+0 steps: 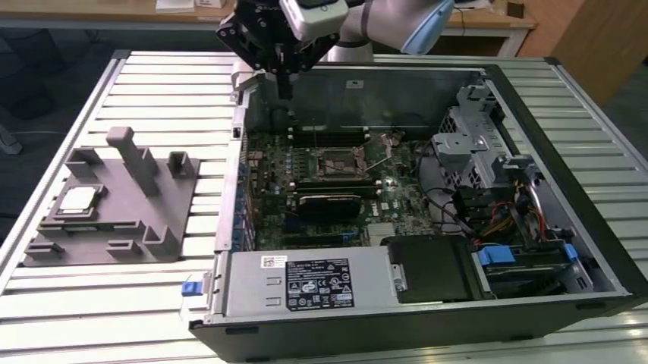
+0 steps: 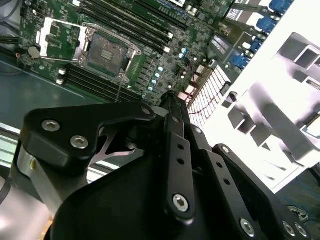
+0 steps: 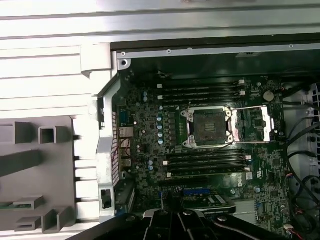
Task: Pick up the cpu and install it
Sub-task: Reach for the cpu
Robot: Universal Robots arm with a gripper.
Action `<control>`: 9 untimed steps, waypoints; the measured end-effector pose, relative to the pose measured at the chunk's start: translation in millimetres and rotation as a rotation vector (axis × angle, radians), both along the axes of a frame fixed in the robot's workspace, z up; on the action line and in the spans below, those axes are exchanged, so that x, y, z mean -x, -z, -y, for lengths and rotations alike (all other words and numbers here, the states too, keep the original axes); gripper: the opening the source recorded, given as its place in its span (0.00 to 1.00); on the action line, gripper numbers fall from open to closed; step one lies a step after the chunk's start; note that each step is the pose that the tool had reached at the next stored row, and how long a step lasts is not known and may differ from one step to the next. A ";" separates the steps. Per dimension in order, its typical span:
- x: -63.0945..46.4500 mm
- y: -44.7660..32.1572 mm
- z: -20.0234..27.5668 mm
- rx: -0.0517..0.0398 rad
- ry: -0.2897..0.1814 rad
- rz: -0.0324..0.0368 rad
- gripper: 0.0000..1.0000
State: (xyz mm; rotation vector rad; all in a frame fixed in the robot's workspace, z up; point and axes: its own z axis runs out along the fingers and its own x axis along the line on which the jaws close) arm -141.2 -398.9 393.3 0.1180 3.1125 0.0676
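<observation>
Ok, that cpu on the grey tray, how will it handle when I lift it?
The cpu looks thin and flat, so probably stiff and light. Its pale metal top may be slippery. It lies flat on the grey tray, so unlikely to roll or tip.

Pale grey arm (image 1: 410,23) — black gripper (image 1: 285,92) with silver screw heads (image 2: 180,202)

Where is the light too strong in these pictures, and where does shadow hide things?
Second wrist view: the tray is washed out to near white, while the gripper is a dark mass. First wrist view: the table glares. Exterior view: the case is shaded inside, the cpu evenly lit.
</observation>
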 end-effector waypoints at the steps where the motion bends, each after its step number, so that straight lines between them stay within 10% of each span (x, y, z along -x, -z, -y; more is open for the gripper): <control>1: 1.7 0.0 0.0 0.0000 0.000 0.0000 0.11; 9: 14.0 0.0 0.0 0.0000 0.000 0.0000 0.11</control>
